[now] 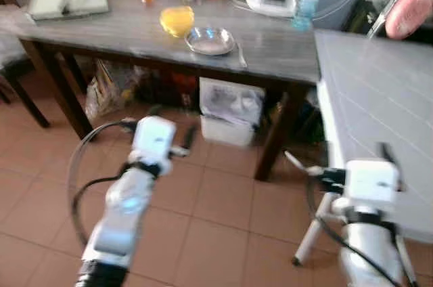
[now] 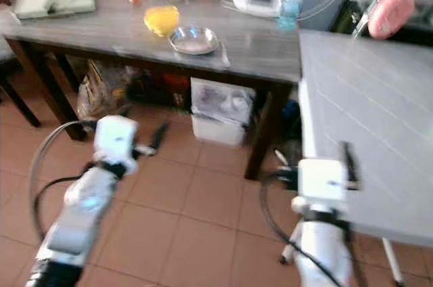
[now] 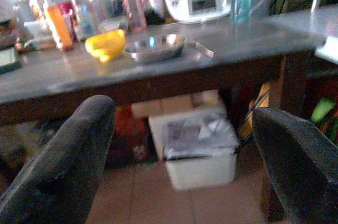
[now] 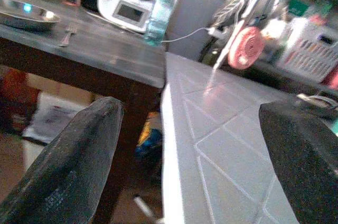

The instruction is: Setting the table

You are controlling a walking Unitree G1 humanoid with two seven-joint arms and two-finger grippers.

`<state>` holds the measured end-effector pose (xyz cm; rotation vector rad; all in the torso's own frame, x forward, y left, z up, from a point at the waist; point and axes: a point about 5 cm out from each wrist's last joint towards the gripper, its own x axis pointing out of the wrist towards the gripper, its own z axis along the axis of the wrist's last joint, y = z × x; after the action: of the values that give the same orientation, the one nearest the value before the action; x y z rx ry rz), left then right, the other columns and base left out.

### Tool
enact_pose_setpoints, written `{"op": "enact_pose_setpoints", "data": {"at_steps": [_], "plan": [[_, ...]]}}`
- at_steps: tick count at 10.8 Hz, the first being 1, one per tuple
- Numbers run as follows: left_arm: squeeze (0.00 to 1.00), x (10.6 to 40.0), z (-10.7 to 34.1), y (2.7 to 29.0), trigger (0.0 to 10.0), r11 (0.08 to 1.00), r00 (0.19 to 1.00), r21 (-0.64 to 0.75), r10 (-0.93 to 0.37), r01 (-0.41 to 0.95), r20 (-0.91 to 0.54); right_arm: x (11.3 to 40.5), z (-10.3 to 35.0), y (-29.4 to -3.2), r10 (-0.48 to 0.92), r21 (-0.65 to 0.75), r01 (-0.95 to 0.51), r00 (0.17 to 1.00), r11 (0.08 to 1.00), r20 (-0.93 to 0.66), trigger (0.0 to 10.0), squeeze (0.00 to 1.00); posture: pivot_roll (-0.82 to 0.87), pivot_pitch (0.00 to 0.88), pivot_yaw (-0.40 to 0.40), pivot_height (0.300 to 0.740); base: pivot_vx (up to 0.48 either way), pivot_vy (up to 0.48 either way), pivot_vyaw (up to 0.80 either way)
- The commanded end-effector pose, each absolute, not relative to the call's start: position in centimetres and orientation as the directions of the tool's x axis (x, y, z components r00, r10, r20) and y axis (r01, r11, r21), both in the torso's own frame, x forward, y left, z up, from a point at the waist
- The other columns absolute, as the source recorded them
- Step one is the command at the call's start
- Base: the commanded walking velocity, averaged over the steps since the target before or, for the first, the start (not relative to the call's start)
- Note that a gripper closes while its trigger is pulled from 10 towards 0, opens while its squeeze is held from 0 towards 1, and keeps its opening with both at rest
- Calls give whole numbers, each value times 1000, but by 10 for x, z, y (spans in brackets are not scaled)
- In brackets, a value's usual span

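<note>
Left wrist view, left tool (image 3: 182, 166) spread wide and empty, facing metal plate (image 3: 154, 47) with fork (image 3: 200, 49) beside it on dark counter (image 3: 222, 39), right wrist view, right tool (image 4: 195, 150) equally wide, empty, over white tiled counter (image 4: 227, 129), both arms held a little above table height.

The two eye views look forward and down from the head, well back from the table (image 1: 135, 30), and share it, the plate (image 1: 210, 40) and the tiled floor (image 1: 203, 219). The left wrist view sits low, near the table edge, facing the plate (image 3: 154, 48) and the bin (image 3: 198, 147) below. The right wrist view faces the table corner and the white top (image 4: 222, 129).
</note>
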<state>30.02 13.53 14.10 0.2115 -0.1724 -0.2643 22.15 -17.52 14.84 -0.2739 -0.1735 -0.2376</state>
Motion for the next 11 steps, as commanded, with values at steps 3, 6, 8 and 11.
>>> {"op": "enact_pose_setpoints", "data": {"at_steps": [3, 6, 8, 11], "plan": [[0, 301, 141, 129, 10000, 944, 947, 209, -287, 254, 144, 219, 157, -183, -224, -263, 284, 946, 922, 235, 10000, 0, 111, 114, -30, 740, 0, -375, 0], [0, 305, 143, 128, 10000, 944, 945, 206, -291, 258, 149, 219, 158, -183, -227, -269, 289, 944, 919, 239, 10000, 0, 109, 105, -24, 740, 0, -389, 0], [0, 305, 143, 126, 10000, 940, 942, 211, -301, 267, 150, 220, 157, -182, -228, -268, 290, 944, 919, 240, 10000, 0, 111, 98, -19, 740, 0, -396, 0], [0, 304, 143, 124, 10000, 932, 935, 218, -324, 289, 147, 219, 155, -183, -237, -268, 298, 942, 916, 238, 10000, 0, 109, 105, -12, 740, 0, -406, 0]]}}
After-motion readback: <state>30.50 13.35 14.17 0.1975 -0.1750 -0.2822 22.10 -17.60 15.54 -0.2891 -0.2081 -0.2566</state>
